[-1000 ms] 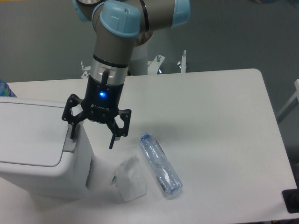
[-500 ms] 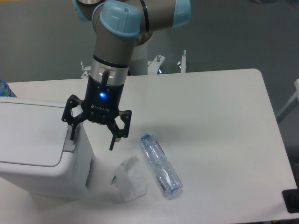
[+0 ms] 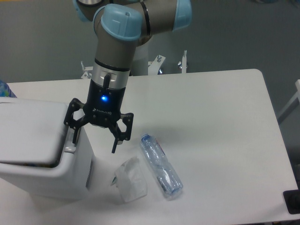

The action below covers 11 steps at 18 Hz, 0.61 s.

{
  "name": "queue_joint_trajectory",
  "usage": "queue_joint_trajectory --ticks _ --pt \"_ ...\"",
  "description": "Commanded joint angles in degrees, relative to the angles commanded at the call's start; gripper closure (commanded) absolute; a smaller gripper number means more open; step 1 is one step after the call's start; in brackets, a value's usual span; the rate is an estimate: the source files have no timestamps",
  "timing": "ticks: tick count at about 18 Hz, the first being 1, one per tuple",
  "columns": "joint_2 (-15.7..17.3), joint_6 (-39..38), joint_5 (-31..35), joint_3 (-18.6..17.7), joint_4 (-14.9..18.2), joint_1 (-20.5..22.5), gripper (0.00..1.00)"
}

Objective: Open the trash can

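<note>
The white trash can [image 3: 47, 176] stands at the table's left front. Its flat lid [image 3: 28, 131] looks blurred and slightly lifted, with a dark gap under its front edge. My gripper [image 3: 93, 145] is open and points down at the can's right rim. Its left finger [image 3: 74, 136] rests on the push tab [image 3: 70, 149], and its right finger [image 3: 115, 143] hangs free beside the can's right wall. It holds nothing.
A clear plastic bottle [image 3: 161, 166] lies on the white table [image 3: 211, 117] just right of the gripper. A small clear plastic bag [image 3: 131, 180] lies beside the can's right wall. A blue object [image 3: 3, 89] shows at the left edge.
My gripper has shifted sideways a little at the push tab. The lid has sprung up slightly, showing a dark gap at its front edge.
</note>
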<state>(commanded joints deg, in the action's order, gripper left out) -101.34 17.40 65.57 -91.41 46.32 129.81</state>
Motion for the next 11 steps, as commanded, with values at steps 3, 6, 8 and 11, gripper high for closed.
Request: queue_joint_trajectory --ticks 3,6,8,11 --pt "0.0 -0.17 0.0 0.09 0.0 0.0 0.0" --pt "0.44 -0.35 -0.09 0.18 0.0 0.0 0.0" --pt "0.44 -0.35 -0.09 0.35 0.0 0.0 0.0" --pt "0.35 -0.09 -0.09 0.7 0.0 0.0 0.0"
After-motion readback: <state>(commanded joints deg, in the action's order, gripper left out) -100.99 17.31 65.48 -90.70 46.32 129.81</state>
